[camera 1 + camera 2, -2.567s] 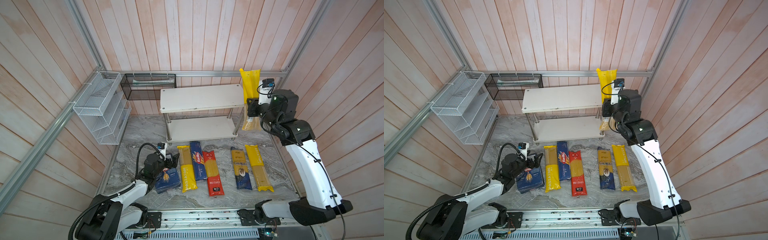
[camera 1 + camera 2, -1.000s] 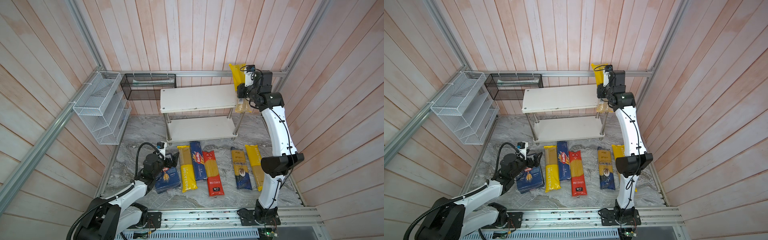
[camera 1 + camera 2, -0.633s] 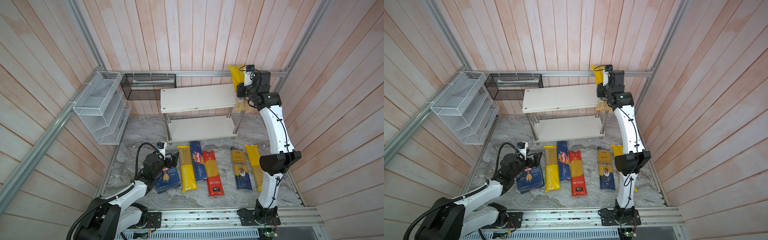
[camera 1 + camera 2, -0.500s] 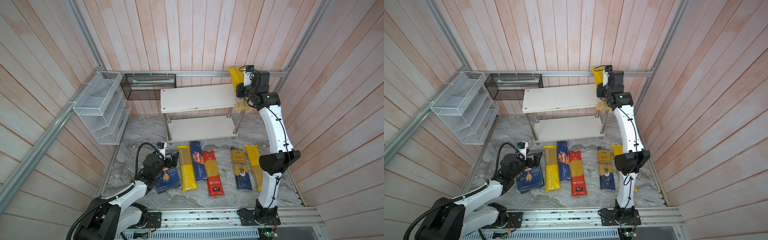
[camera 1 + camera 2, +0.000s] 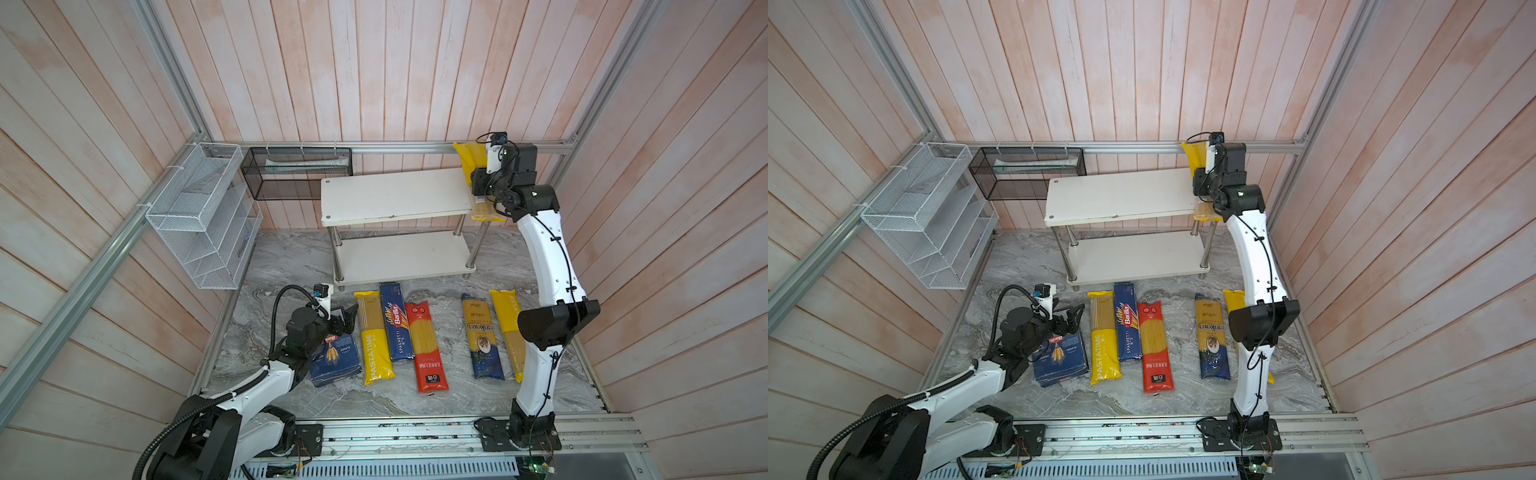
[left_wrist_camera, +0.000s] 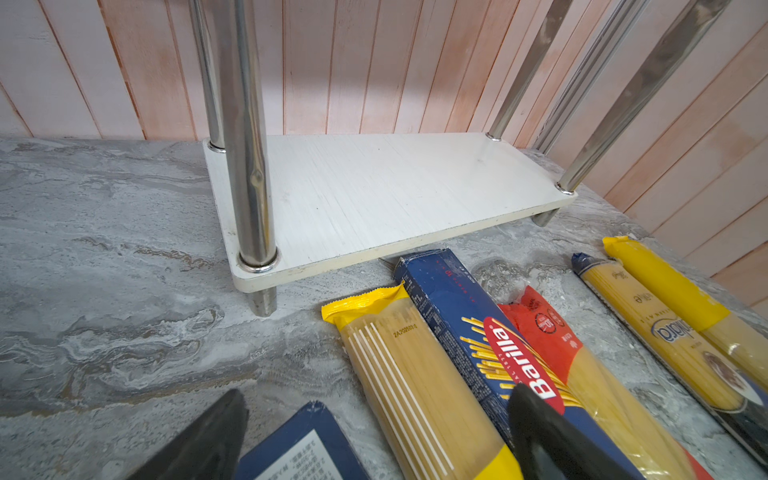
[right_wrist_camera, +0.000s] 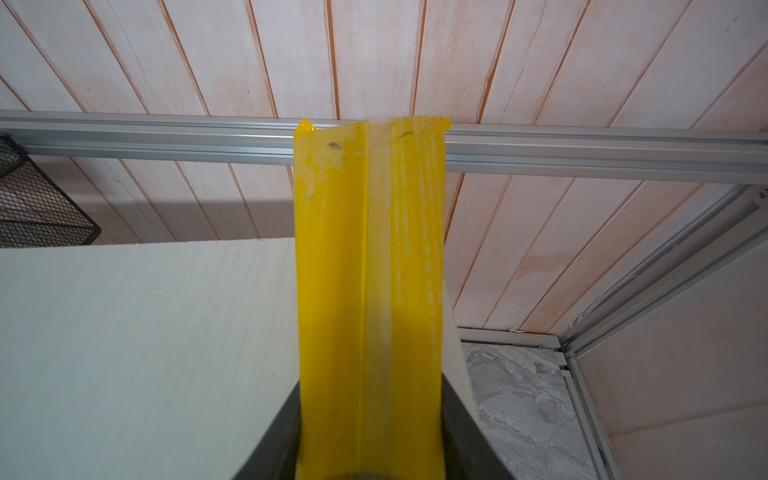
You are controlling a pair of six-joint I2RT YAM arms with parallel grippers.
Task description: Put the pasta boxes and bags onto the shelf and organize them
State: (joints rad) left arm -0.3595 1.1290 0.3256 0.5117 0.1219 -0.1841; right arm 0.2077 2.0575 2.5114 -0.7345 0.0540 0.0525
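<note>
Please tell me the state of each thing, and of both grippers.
shelf: upright.
right gripper: around held yellow bag, grip unclear.
held yellow bag: over top board's right end.
left gripper: open above wide box.
wide box: flat on table.
Spaghetti box: flat.
PASTATIME bag: flat.
red bag: flat.
gold-and-blue bag: flat.
rightmost yellow bag: flat, partly hidden.

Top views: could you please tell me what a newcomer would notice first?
A yellow bag sits at the right end of the shelf, flanked by the right end effector. Pasta packs, a red bag among them, lie in a row on the table before the shelf.
</note>
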